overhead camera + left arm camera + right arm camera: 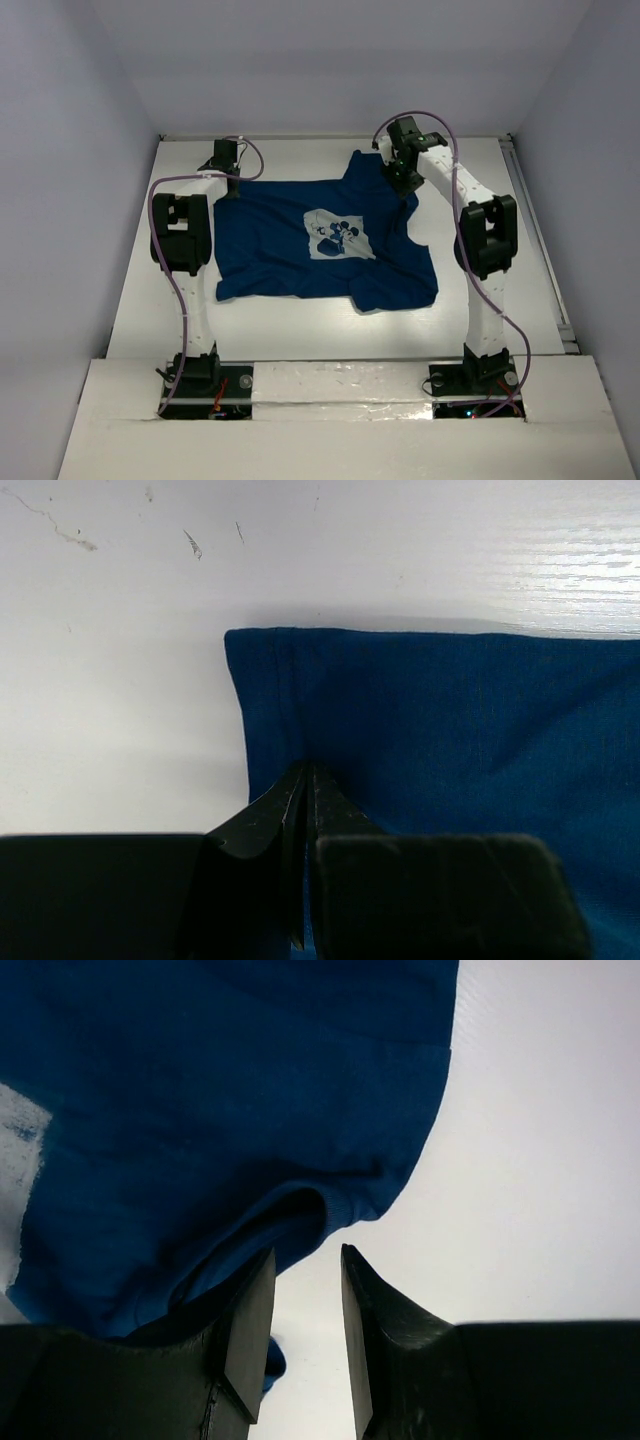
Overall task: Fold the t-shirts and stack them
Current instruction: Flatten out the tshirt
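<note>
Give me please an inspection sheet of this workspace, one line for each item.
Surface: white table, a few faint scuffs.
Job's things: one navy t-shirt, spread out, mouse print facing up; not folded.
Clutter: nothing seen.
Grippers: left gripper fingers shut on the shirt's edge; right gripper fingers open beside a fold of cloth.
Cables: purple cables along both arms.
Surroundings: pale walls on three sides.

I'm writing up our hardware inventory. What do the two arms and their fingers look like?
Both the left arm and right arm have white links joined by chunky black joint housings. A thin mauve cable loops along each. The left fingers and right fingers are matte black, flat, tapering to wedge tips. No markings are readable.
</note>
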`<action>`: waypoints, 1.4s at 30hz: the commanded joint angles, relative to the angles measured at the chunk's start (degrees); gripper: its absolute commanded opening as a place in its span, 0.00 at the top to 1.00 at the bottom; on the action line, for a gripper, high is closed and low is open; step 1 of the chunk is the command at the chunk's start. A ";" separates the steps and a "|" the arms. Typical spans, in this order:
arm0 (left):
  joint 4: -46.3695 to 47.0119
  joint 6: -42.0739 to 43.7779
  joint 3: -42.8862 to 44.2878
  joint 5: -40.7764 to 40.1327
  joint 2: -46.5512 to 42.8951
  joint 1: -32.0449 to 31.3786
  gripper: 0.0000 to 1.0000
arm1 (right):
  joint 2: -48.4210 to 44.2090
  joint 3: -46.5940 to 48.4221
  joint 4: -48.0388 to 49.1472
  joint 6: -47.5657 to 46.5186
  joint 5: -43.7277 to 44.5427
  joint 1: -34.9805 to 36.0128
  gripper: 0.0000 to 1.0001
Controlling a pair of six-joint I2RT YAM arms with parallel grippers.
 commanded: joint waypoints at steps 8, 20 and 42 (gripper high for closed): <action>-2.06 -0.27 -1.07 0.66 -2.78 -0.19 1.00 | 1.48 1.20 1.94 1.89 3.98 0.35 0.61; -2.15 -0.18 -1.42 0.75 -3.31 -0.19 1.00 | 3.77 0.06 1.32 1.72 4.95 0.35 0.62; -1.79 0.26 -2.56 0.40 -4.01 -0.19 1.00 | -0.89 -7.49 4.75 -0.57 13.47 -3.69 1.00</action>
